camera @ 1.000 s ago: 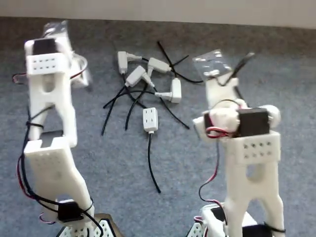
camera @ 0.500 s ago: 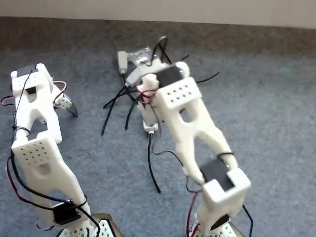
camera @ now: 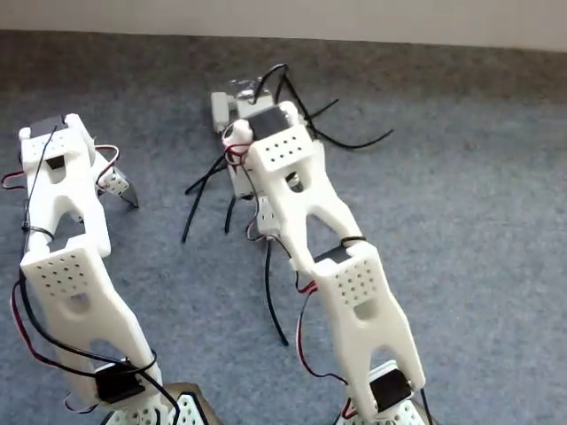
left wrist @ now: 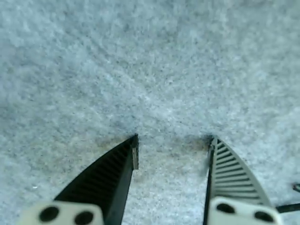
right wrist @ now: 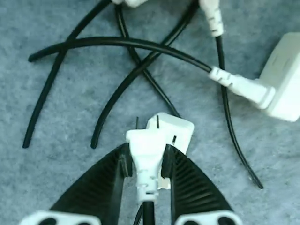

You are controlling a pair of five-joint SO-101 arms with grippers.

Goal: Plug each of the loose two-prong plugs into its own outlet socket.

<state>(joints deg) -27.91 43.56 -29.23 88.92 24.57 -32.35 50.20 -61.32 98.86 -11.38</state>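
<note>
The right arm (camera: 301, 204) has stretched farther over the cords (right wrist: 84, 43), right pincer (right wrist: 146, 153) pinching a white two-prong plug (right wrist: 145, 140), an outlet socket (right wrist: 180, 130) just beyond the plug (left pincer (left wrist: 172, 143) spread above carpet (left wrist: 140, 56)).

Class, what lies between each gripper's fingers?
Right wrist view: a white two-prong plug, clamped in the right gripper. Left wrist view: bare carpet inside the left gripper.

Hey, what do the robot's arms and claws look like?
Both the left arm and right arm are white plastic links with grids of small holes, black motors, and red and black wires. The left claw and right claw have dark ribbed fingers tapering to points.
</note>
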